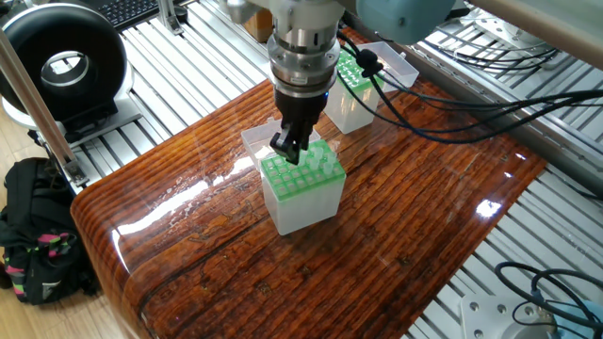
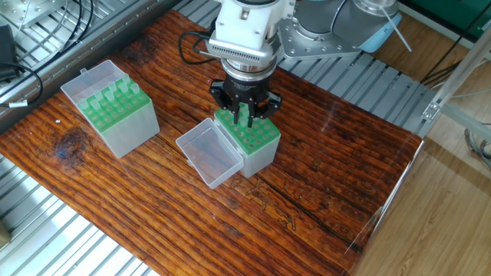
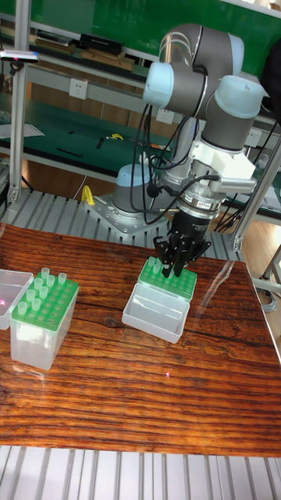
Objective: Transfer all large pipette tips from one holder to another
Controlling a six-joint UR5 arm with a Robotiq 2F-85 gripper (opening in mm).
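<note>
Pointing straight down, the claw [image 1: 286, 151] hung over the near box [image 1: 301, 193], its dark fingers [image 2: 241, 115] drawn close together just above the green rack [image 2: 257, 135] on that box. A pale slim shape showed between the fingertips in the other fixed view, perhaps a tip, but the dark fingers hid too much to tell whether the claw gripped anything or was simply shut; whether the fingertips touched the rack could not be told either.

That box stood near the middle of the wooden surface [image 1: 405, 226], a translucent white body with a green top full of holes. Its clear lid [image 2: 209, 152] lay open, hinged out from the top edge of the box and held above the surface. In the tall fixed view the claw [image 3: 176, 262] sat over the back edge of the rack [image 3: 168, 280], with the lid [image 3: 156, 312] toward the camera.

A second box [image 2: 113, 110] stood well apart, toward one end of the surface. Its green rack carried several large pipette tips [image 3: 40, 286], whitish tubes standing upright with their open ends rising above the green top. Its lid [image 3: 9, 291] also lay open beside it. In one fixed view this box [image 1: 353, 89] was partly hidden behind the arm and its black cables [image 1: 424, 118].
</note>
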